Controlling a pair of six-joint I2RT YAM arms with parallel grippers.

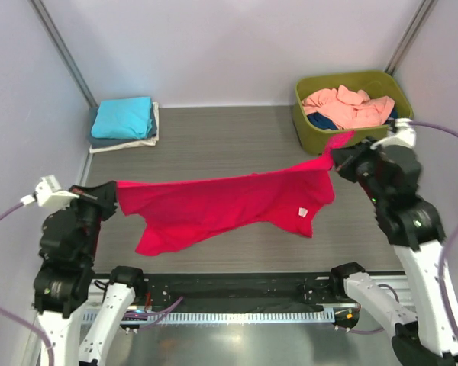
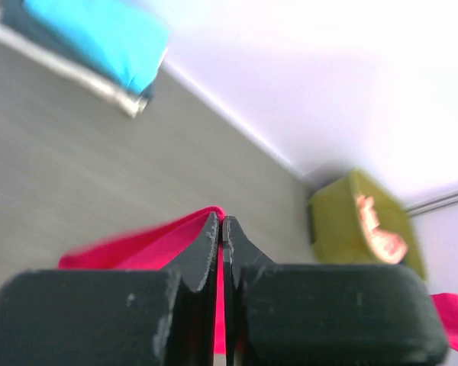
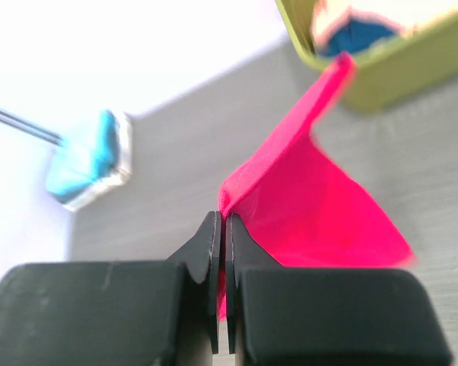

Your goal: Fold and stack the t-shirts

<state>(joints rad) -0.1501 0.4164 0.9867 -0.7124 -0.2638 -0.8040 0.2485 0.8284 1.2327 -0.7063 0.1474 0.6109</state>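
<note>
- The left gripper (image 1: 111, 194), at 9 o'clock in the overhead view, has its jaws pressed together on one end of the crimson-pink t-shirt (image 1: 221, 206). Its wrist view shows the left gripper (image 2: 221, 225) with only a sliver of the crimson-pink t-shirt (image 2: 137, 248) between the pads.
- A folded stack sits on the table (image 1: 229, 137) at 10 o'clock, in the far corner. The turquoise t-shirt (image 1: 124, 117) lies on top, the grey-blue t-shirt (image 1: 107, 141) under it and the white t-shirt (image 1: 154, 122) at the bottom.
- The crimson-pink t-shirt is stretched across the middle from 9 o'clock to 3 o'clock, with its top edge pulled nearly straight. Loose cloth sags below that edge, lowest toward 7 o'clock; whether it touches the table I cannot tell.
- A small white tag (image 1: 303, 212) shows near the shirt's 4 o'clock corner.
- The olive-green tub (image 1: 343, 76) stands at 2 o'clock. The salmon-pink t-shirt (image 1: 347, 107) is heaped inside it over the dark blue t-shirt (image 1: 320, 120).
- The right gripper (image 1: 337, 162), at 3 o'clock just beside the tub's near wall, pinches the shirt's other end. In its wrist view the right gripper (image 3: 221, 221) is clamped narrow on the crimson-pink t-shirt (image 3: 313, 206).
</note>
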